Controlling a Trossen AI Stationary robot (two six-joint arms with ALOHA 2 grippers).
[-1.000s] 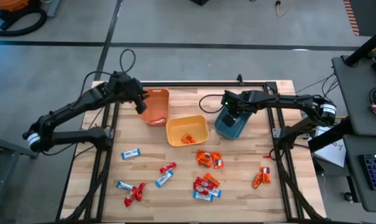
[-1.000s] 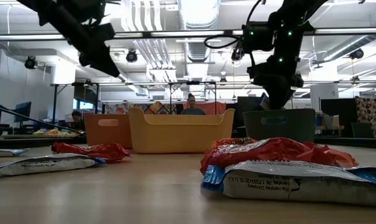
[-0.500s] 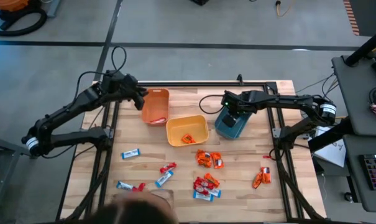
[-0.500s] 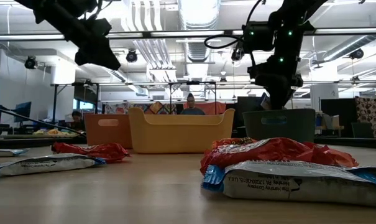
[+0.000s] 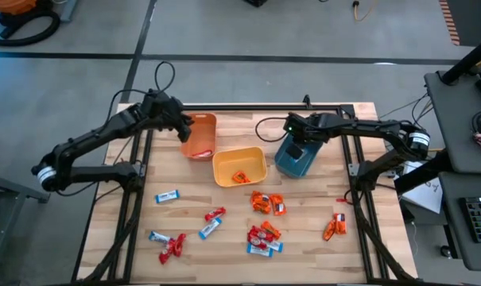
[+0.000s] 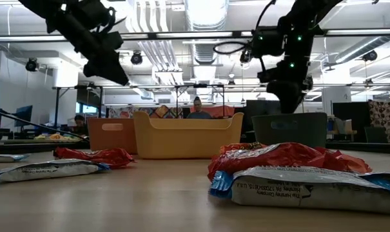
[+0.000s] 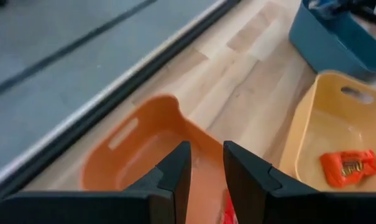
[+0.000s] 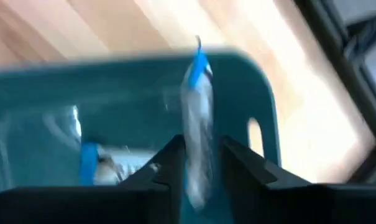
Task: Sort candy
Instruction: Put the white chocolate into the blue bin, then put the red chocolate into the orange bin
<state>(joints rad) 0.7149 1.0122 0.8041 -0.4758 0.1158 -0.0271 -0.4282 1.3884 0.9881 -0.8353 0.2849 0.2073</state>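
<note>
The right hand [image 8: 197, 180], fingers slightly apart around a blue-and-white bar [image 8: 197, 118], should release squarely over the teal bin [image 8: 262, 93].

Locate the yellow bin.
In the high view the yellow bin sits mid-table toward the back, between the orange bin and teal bin.

Your right gripper [image 8: 197, 163] loosened over teal plastic bin [image 5: 294, 159]; blue-and-white wrapped candy bar [image 8: 197, 124] now sits between parted fingers, blurred. Your left gripper [image 5: 182, 127] swung outward from orange plastic bin [image 5: 199, 137], then returned over its rim. Dark shape that showed at table's front edge has gone.
</note>
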